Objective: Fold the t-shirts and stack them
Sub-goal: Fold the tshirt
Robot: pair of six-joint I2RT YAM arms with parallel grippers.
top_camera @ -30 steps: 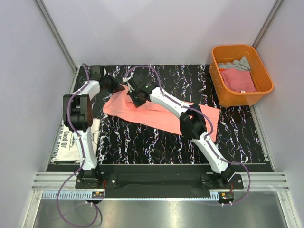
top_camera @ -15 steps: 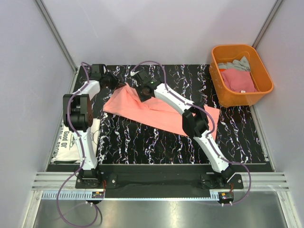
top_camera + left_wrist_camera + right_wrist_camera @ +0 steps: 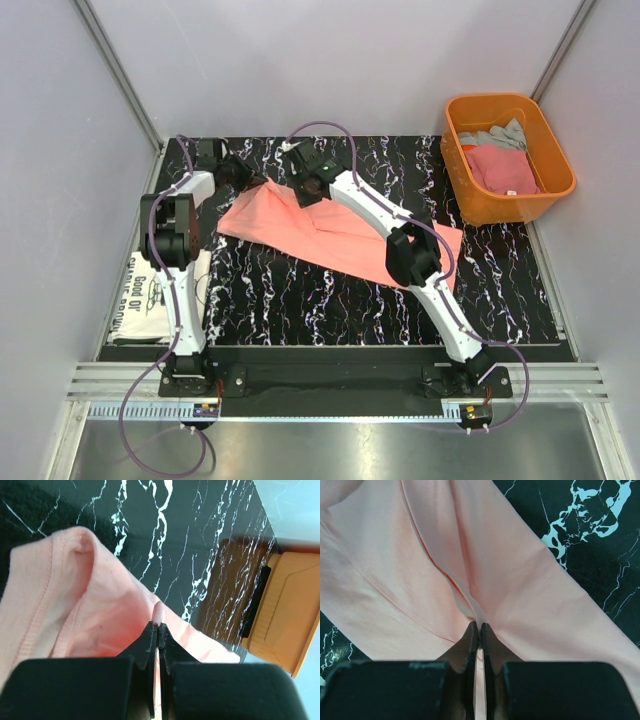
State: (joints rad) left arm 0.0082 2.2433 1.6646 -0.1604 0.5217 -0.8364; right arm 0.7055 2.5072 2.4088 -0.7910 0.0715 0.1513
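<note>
One white tee (image 3: 143,312) partly behind arm (image 3: 180,292)

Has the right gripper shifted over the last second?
Yes. The right gripper, shut on the pink shirt, has moved toward the table's far edge and slightly nearer the orange tub.

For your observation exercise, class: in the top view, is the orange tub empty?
No, the orange tub holds a deeper pink tee and a grey one, both visible inside it.
</note>
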